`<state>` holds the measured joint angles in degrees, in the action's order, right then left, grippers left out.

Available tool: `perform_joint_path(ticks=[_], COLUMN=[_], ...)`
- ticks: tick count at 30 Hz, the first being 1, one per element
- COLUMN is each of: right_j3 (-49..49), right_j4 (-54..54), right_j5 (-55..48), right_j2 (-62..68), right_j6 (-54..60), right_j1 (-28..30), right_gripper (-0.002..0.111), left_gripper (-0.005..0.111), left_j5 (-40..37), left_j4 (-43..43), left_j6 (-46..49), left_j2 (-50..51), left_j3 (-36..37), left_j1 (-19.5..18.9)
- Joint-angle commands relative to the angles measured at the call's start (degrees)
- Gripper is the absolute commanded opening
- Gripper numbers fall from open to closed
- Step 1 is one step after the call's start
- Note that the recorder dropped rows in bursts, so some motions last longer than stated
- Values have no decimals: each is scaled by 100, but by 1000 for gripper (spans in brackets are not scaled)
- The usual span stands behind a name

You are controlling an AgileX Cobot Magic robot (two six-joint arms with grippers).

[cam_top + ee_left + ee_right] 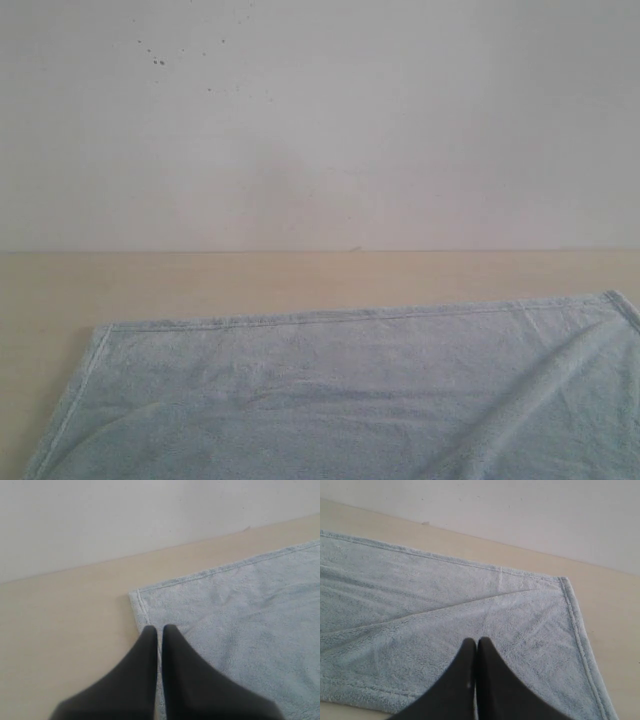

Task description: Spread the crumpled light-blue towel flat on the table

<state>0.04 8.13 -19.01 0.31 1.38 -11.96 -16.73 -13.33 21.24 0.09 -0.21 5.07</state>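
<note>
The light-blue towel (pixel 330 400) lies spread across the near part of the beige table (pixel 200 285), its hemmed far edge straight; a shallow diagonal fold runs near its right corner (pixel 470 602). Neither gripper shows in the exterior view. My left gripper (pixel 160 629) is shut with nothing in it and hovers over the towel's (pixel 240 615) left side hem near the far left corner. My right gripper (pixel 477 641) is shut and empty, over the towel's right portion just below the fold.
A white speckled wall (pixel 320 120) rises along the table's far edge. Bare table (pixel 65 630) stretches to the left of the towel, and a strip of it (pixel 615 620) lies beyond the right hem.
</note>
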Motion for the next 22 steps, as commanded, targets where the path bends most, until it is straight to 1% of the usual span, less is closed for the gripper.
perform_joint_path(ticks=[1, 18, 22], right_j3=[-4, -4, -4], right_j4=[2, 2, 2], right_j5=[53, 53, 53], right_j2=[-31, -31, -31], right_j6=[4, 4, 4], right_j1=[5, 5, 5], right_gripper=[0, 0, 0], left_gripper=[4, 4, 4], left_j5=[0, -3, -13], left_j4=[-52, -22, -21], left_j6=[-77, -63, 461], left_j2=[-9, -9, -9], left_j3=[21, 21, 21], left_j1=[22, 22, 22])
